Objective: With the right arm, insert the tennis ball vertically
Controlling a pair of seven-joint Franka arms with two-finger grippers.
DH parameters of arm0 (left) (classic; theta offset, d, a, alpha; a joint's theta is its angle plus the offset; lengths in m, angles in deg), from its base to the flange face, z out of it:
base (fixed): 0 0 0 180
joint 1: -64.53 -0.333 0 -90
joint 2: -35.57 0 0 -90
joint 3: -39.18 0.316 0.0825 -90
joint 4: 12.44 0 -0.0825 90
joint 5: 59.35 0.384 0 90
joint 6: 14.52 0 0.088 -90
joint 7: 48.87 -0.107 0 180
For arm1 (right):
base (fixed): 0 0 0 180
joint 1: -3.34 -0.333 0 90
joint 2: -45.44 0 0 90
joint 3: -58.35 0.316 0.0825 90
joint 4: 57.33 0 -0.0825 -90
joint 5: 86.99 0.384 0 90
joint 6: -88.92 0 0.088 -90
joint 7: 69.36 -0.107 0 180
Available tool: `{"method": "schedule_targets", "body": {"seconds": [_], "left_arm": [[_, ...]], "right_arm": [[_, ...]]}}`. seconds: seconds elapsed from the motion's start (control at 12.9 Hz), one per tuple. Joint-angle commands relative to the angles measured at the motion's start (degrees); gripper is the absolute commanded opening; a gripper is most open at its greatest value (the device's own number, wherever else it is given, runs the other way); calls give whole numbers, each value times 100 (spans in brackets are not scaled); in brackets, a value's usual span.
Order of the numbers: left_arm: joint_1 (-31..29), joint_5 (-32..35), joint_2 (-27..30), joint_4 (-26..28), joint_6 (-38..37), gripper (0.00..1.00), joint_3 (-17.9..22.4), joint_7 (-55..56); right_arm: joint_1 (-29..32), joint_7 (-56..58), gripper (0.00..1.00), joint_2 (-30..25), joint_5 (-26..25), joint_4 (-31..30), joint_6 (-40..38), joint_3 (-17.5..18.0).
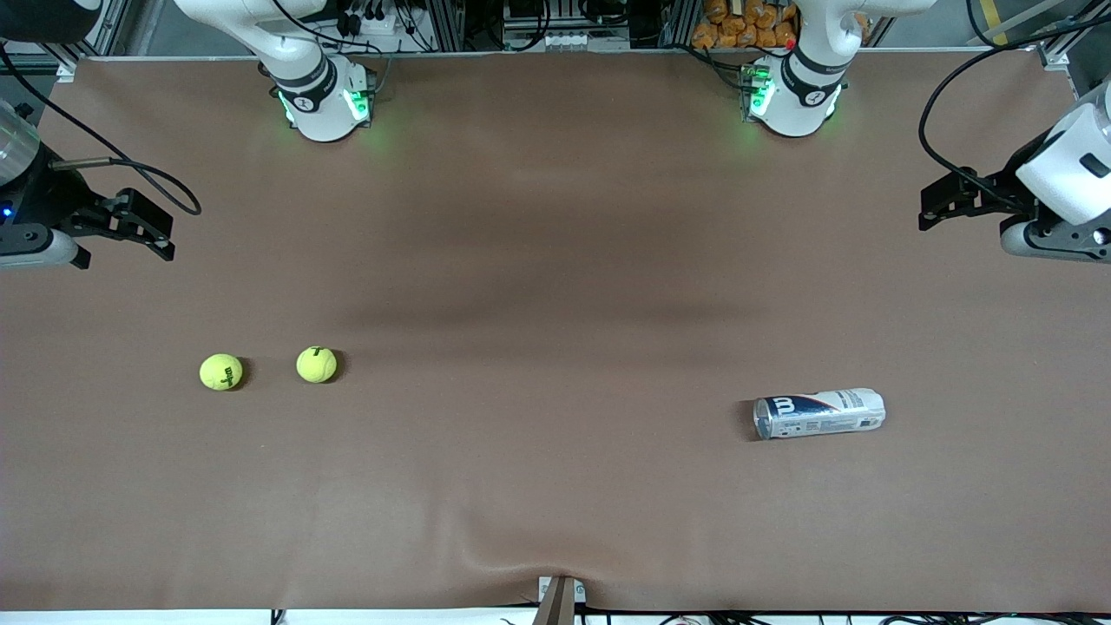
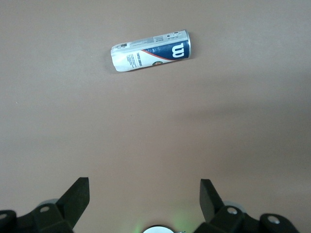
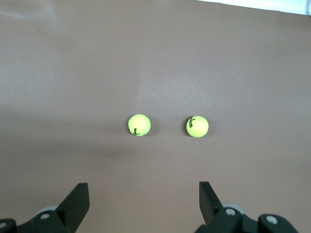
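Two tennis balls lie side by side, apart, toward the right arm's end of the brown table; a ball can lies on its side toward the left arm's end. The right gripper and left gripper each hang wide open and empty above the table. Whether the can's mouth is open is hard to tell.

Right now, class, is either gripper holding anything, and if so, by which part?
Nothing is held. The left gripper and the right gripper are both open and empty above the table, while both tennis balls and the can lie untouched.
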Motion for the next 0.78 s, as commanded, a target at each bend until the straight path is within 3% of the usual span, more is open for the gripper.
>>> {"method": "schedule_targets", "body": {"seconds": [0.0,0.7], "left_arm": [[26,81,3,-30,15,100,46,-104],[35,134,-5,-22,15,100,38,-96]], "right_arm": [[-108,-30,100,-83,-72,-58,31,-89],[-99,14,100,-92,-63,-93,-399,-81]]}}
